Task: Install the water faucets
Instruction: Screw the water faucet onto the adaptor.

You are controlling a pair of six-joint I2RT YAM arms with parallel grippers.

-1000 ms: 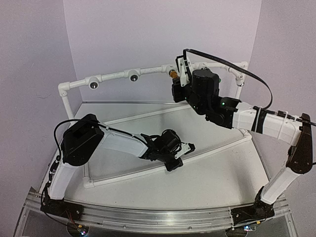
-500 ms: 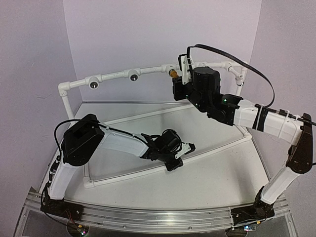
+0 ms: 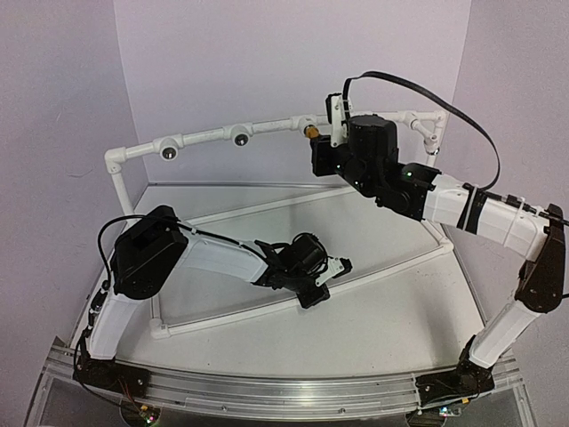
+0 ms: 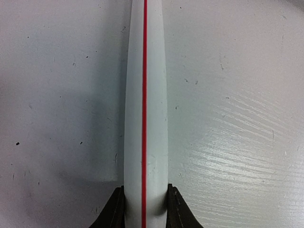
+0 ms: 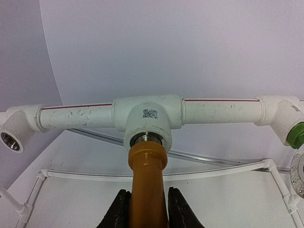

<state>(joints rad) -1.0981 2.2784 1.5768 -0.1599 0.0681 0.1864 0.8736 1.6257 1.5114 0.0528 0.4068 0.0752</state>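
Observation:
The yellow-orange water faucet [image 5: 147, 180] points away from me, its threaded end sitting in the socket of a white tee fitting [image 5: 147, 116] on the raised pipe. My right gripper [image 5: 147, 211] is shut on the faucet's body, a finger on each side. From above, that faucet [image 3: 313, 132] shows at the back rail by the right gripper [image 3: 322, 142]. A green faucet [image 5: 297, 134] sits in the tee fitting at the far right. Lower down, my left gripper [image 4: 145, 211] is shut on a white pipe with a red stripe [image 4: 145, 109], part of the frame lying on the table [image 3: 324, 280].
Two open dark sockets [image 3: 167, 153] [image 3: 240, 140] face forward on the back rail; one also shows in the right wrist view as a socket [image 5: 10, 141] at the left. White frame pipes [image 3: 391, 267] lie across the table. Purple walls stand close behind the rail.
The right wrist has turned at the tee socket with the yellow-orange faucet in its grip, and its forearm and cable have risen. The left arm has not moved.

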